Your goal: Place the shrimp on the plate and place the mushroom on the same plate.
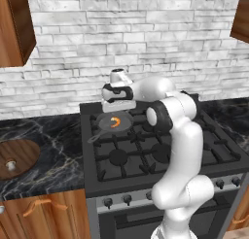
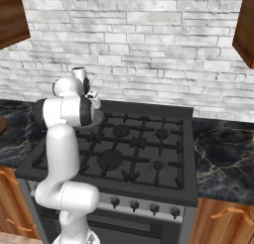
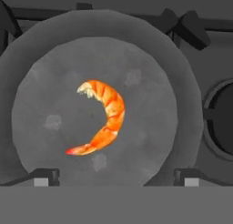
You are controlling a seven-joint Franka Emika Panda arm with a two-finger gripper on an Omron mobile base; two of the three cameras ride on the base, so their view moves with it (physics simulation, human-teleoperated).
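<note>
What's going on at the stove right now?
The arm's gripper hangs over the frying pan on the back left burner of the stove, jaws wide open and holding nothing. The shrimp lies in the middle of the pan, untouched. The mushroom sits on the round wooden board on the counter to the left.

White arm [image 1: 182,150] bent forward — fingers [image 3: 45,176] spread wide, pointing down.

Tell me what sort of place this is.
A kitchen, rendered: a gas stove with burner knobs, a pan holding a shrimp, a dark marble counter, wooden cabinets and a brick backsplash.
</note>
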